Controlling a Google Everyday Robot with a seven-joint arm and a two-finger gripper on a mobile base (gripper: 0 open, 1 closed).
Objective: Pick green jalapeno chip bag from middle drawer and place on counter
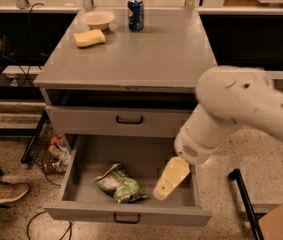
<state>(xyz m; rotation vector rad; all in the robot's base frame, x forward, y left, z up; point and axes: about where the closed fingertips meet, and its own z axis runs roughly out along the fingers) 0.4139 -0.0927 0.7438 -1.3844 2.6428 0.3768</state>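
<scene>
Green jalapeno chip bag lies crumpled on the floor of the pulled-out middle drawer, left of the drawer's centre and near its front wall, white patch up. Starting from the far left, we see a person's leg and shoe on the speckled floor, then a wire rack with small items just beside the cabinet's left side. On the counter, a yellow sponge sits near the back left, a pale bowl behind it, and a blue can stands upright to the bowl's right. Below the counter, the upper drawer is shut. Right of the bag, the gripper hangs over the drawer's right half, tilted down toward the left, near the bag but apart from it; we cannot tell how far it is open. The white arm rises from it toward the right edge, above a black bar.
</scene>
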